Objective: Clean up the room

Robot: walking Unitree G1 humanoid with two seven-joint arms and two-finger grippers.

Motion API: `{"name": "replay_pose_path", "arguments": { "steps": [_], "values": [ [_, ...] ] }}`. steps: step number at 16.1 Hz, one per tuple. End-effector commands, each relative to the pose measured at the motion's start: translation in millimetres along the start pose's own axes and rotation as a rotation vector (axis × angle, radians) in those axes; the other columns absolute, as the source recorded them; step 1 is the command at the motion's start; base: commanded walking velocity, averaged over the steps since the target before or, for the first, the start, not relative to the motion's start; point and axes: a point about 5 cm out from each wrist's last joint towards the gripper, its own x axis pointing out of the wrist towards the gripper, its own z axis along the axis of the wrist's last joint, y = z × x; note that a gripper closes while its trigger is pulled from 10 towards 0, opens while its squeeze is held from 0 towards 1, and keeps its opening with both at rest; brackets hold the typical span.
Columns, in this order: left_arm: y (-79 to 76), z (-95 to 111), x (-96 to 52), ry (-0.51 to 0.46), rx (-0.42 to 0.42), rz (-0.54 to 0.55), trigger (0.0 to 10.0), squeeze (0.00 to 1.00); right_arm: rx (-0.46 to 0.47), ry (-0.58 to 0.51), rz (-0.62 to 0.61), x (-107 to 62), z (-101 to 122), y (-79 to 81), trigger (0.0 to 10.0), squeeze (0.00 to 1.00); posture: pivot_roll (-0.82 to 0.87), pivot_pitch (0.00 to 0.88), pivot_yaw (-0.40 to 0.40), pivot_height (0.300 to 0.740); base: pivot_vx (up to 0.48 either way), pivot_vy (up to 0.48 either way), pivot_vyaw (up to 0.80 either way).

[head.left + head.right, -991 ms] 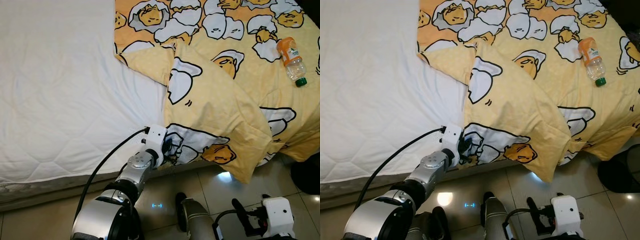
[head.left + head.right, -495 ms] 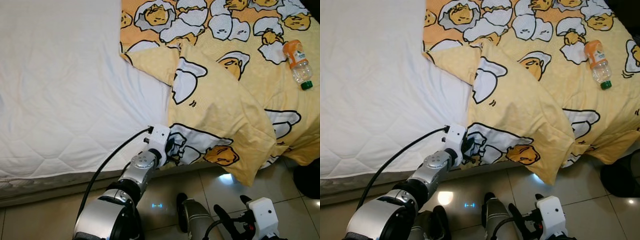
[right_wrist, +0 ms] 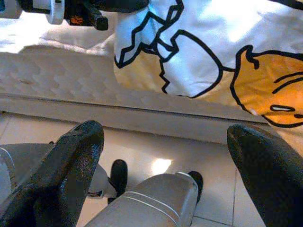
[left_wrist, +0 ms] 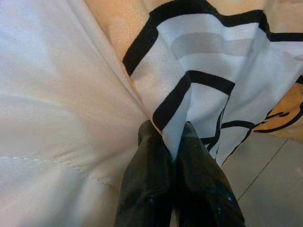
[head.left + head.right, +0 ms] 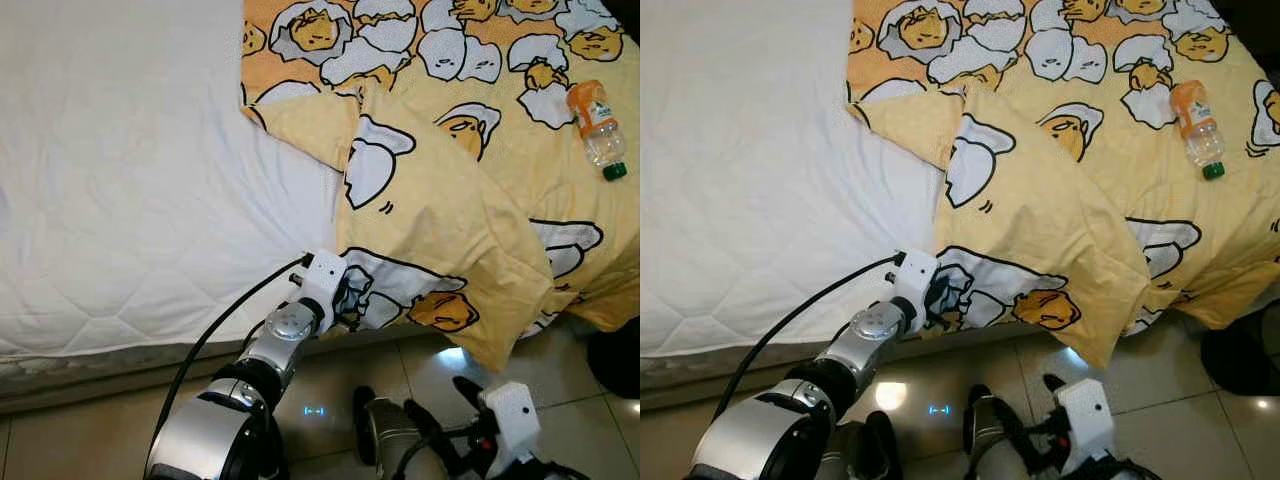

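A yellow blanket [image 5: 450, 200] printed with cartoon eggs covers the right part of the bed and is folded back on itself, its lower edge hanging toward the floor. My left gripper [image 5: 345, 300] is at that edge by the mattress side, shut on a fold of the blanket [image 4: 189, 94], which its fingertips [image 4: 151, 137] pinch. My right gripper [image 5: 443, 402] is low over the floor below the bed, fingers [image 3: 71, 161] spread wide open and holding nothing. A plastic bottle [image 5: 597, 125] with an orange label and green cap lies on the blanket at the far right.
The bare white quilted mattress [image 5: 130, 170] takes up the left of the bed. Glossy tiled floor [image 5: 440, 360] runs along the bed's side. A dark object [image 5: 615, 350] sits on the floor at the right edge.
My right arm has swung left, its fingers now pointing toward the bed. The left gripper has kept its hold on the blanket edge. The view shifted slightly.
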Motion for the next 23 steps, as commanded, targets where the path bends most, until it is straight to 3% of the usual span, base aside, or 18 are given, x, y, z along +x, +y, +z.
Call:
{"name": "replay_pose_path", "arguments": {
  "steps": [1, 11, 17, 20, 21, 23],
  "values": [
    [-9.4, -16, -2.9, 0.058, 0.007, -0.026, 10.0, 0.0, 0.008, 0.024, 0.003, -3.5, -3, -0.5, 10.0, 0.0, -0.38, 0.281, 0.002, 0.74, 0.0, 0.0, 0.0],
    [-9.4, -21, -4.4, 0.078, 0.027, -0.02, 10.0, 0.0, 0.009, 0.047, 0.001, -4.1, -7, -2.0, 10.0, 0.0, -0.38, 0.265, 0.005, 0.74, -0.421, 0.0, 0.0],
    [-22.7, -48, -12.8, 0.178, 0.094, -0.077, 10.0, 0.0, 0.013, 0.074, 0.016, -5.7, -11, 0.4, 10.0, 0.0, -0.38, 0.27, 0.004, 0.74, 0.0, 0.0, 0.0],
    [-22.4, -60, -17.6, 0.235, 0.157, -0.047, 10.0, 0.0, 0.011, 0.084, 0.019, -6.7, -13, 0.3, 10.0, 0.0, -0.38, 0.278, 0.001, 0.74, 0.0, 0.0, 0.0],
    [-24.3, -60, -17.8, 0.225, 0.12, -0.065, 10.0, 1.0, 0.01, 0.083, 0.018, -6.6, -13, 0.0, 10.0, 0.0, -0.38, 0.278, 0.001, 0.74, 0.0, 0.0, 0.0],
    [-36.1, -64, -18.8, 0.226, 0.081, -0.124, 10.0, 1.0, 0.013, 0.074, 0.019, -7.3, -11, 0.1, 10.0, 0.0, -0.38, 0.28, 0.003, 0.74, 0.0, 0.0, 0.0]
  ]
}}
